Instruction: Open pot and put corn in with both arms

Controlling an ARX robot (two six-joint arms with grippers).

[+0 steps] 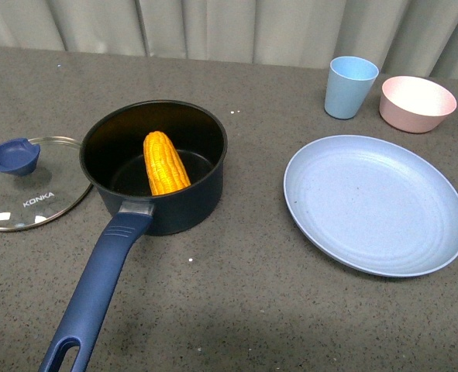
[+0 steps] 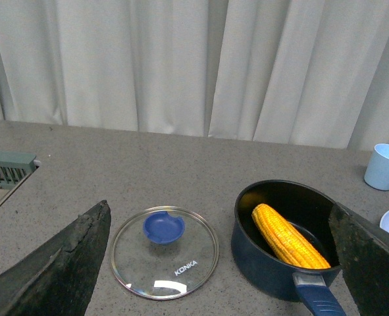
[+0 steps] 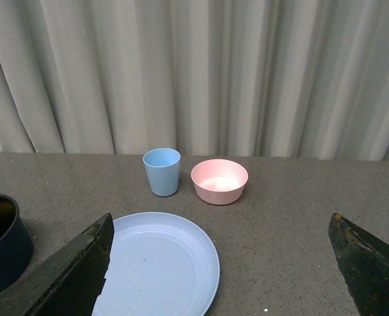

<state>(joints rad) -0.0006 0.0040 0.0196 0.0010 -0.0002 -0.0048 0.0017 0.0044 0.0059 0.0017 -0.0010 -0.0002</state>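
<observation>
The navy pot (image 1: 205, 186) stands open at the left of the grey table, its long blue handle (image 1: 97, 298) pointing toward me. The yellow corn (image 1: 165, 163) lies inside it, leaning on the far wall. The glass lid (image 1: 35, 190) marked KONKA lies flat on the table left of the pot, blue knob (image 1: 13, 156) up. Neither arm shows in the front view. My left gripper (image 2: 224, 263) is open and empty, raised above lid (image 2: 164, 253), pot (image 2: 260, 257) and corn (image 2: 287, 237). My right gripper (image 3: 220, 263) is open and empty, raised above the plate's right edge.
A pale blue plate (image 1: 414, 240) lies at the right, with a blue cup (image 1: 350, 87) and a pink bowl (image 1: 417, 104) behind it; all three show in the right wrist view, plate (image 3: 174, 283), cup (image 3: 162, 171), bowl (image 3: 219, 181). Curtains hang behind. A grey vent (image 2: 6, 168) sits far left.
</observation>
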